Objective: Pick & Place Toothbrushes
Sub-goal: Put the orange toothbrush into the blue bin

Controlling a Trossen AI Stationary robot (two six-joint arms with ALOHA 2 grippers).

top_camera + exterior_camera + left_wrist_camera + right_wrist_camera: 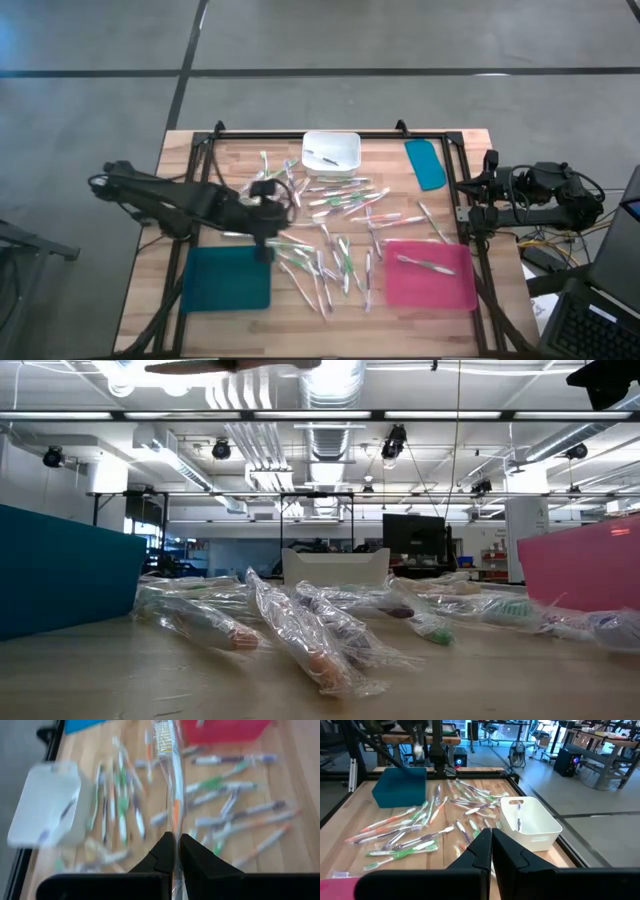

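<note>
High view first: the toothbrushes (340,235) lie scattered in clear wrappers across the middle of the wooden bench (145,270), between the teal tray (227,278) at the near left and the pink tray (432,277) at the near right. One wrapped brush already lies on the pink tray, and one dark-ended brush sits in the white bin (331,152) at the far edge. A second, smaller teal tray (426,163) lies to the right of the bin.

The left hand (175,851) is closed on a single wrapped toothbrush with an orange mark (174,795), pinched between the two dark fingers and held clear of the pile; from above this hand (268,215) hangs over the left part of the scatter, just beyond the teal tray's far right corner.

The right hand (491,845) has its fingers pressed together with nothing between them, and its arm waits off the bench's right edge (490,205), facing across the pile towards the left arm.
</note>
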